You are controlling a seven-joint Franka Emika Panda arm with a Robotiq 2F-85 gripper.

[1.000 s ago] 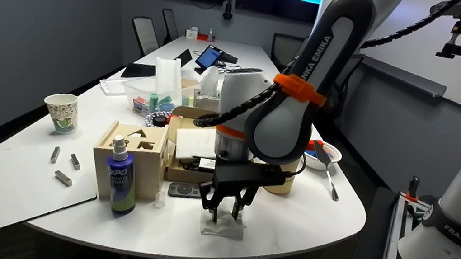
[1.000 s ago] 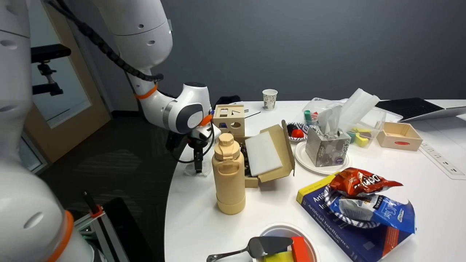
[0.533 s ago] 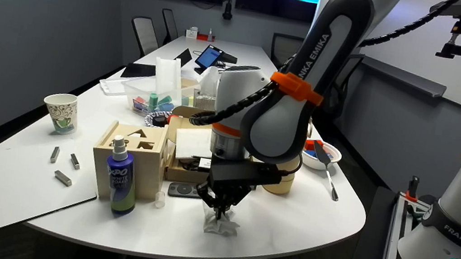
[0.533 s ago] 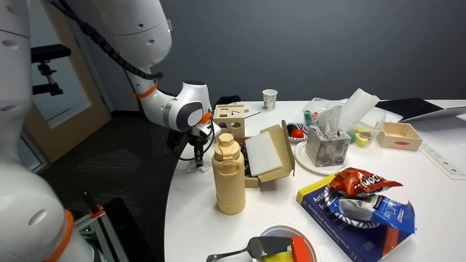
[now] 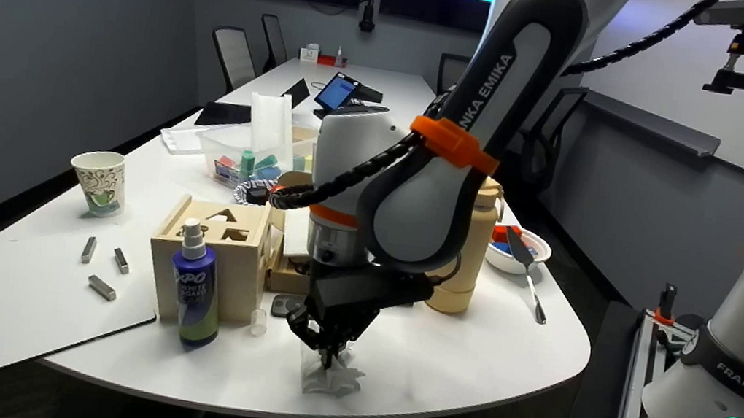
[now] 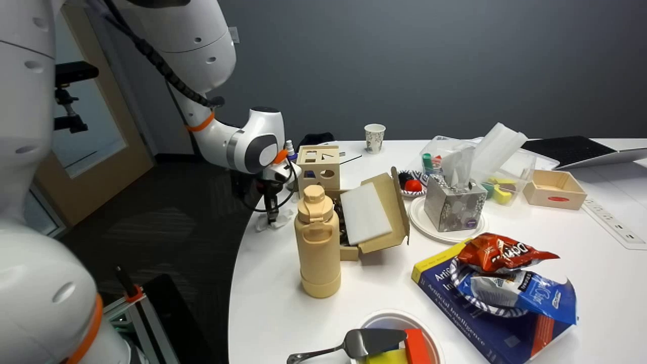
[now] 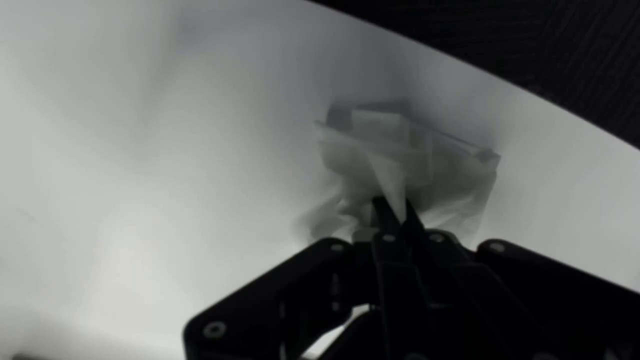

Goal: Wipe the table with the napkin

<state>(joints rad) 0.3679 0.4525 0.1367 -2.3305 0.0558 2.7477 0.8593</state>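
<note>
My gripper (image 7: 398, 210) is shut on the napkin (image 7: 450, 170), with a pinched fold rising between the fingertips in the wrist view. The white napkin is crumpled and spreads out around the fingers, its corners fanned. It lies at the surface of the white table (image 5: 465, 378), near the rounded end. In an exterior view the gripper (image 5: 326, 360) points down at the napkin (image 5: 333, 380), right of the spray bottle. Behind the tan flask, an exterior view shows the napkin (image 6: 262, 222) partly covered by the gripper (image 6: 272, 218).
A blue spray bottle (image 5: 196, 301), a wooden shape box (image 5: 245, 271) and a small clear cup (image 5: 258, 322) stand close to the arm. The tan flask (image 6: 318, 242) and an open cardboard box (image 6: 376, 217) are nearby. The table edge (image 7: 480, 70) runs just past the napkin.
The jaws have gone from open to shut, bunching the napkin. Gripper and napkin have since shifted left and toward the table's rounded edge in an exterior view.
</note>
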